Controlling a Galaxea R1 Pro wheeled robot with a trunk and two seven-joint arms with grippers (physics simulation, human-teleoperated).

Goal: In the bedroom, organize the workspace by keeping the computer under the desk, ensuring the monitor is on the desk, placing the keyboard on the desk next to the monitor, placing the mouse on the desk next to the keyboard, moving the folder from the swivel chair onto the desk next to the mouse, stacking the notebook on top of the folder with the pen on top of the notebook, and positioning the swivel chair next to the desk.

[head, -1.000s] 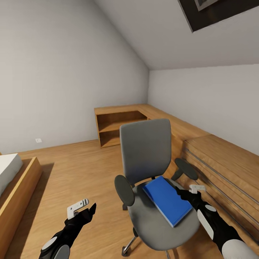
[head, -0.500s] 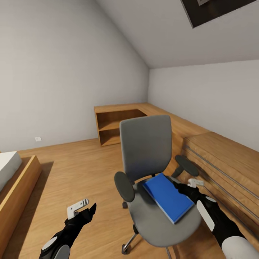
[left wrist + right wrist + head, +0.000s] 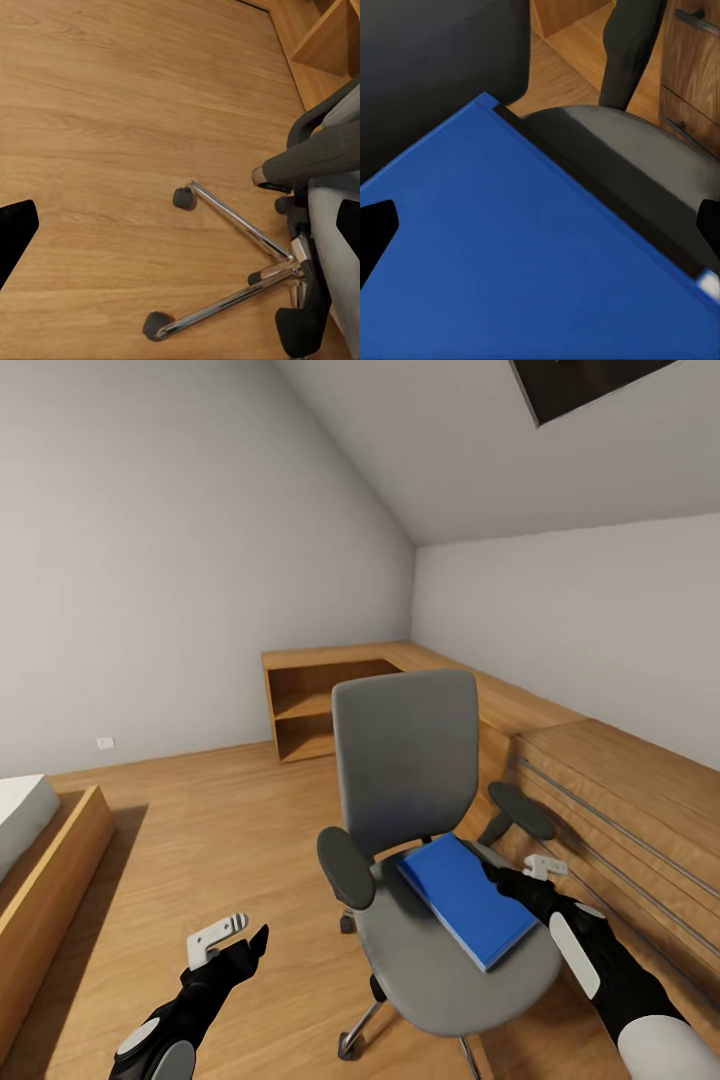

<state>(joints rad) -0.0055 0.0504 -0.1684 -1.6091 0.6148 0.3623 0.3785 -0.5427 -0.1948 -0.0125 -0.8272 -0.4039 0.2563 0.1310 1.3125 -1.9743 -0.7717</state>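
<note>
Right gripper point(image 3: 497, 879) sat at the near-right edge of the blue folder point(image 3: 465, 901), jaws spread wide, nothing held; in the right wrist view the fingertips point(image 3: 376, 225) straddled the folder's cover. Folder lay flat on the seat of the swivel chair point(image 3: 405, 760), directly ahead of and below that gripper. Left gripper point(image 3: 235, 942) hovered over bare wooden floor point(image 3: 200, 810), well left of the chair, also open and empty.

Risks, as judged: chair is on casters point(image 3: 184, 199), so a sideways push could roll it. The flat folder gives little edge to pinch; closing on the cover alone could open it or slide it off the seat.
</note>
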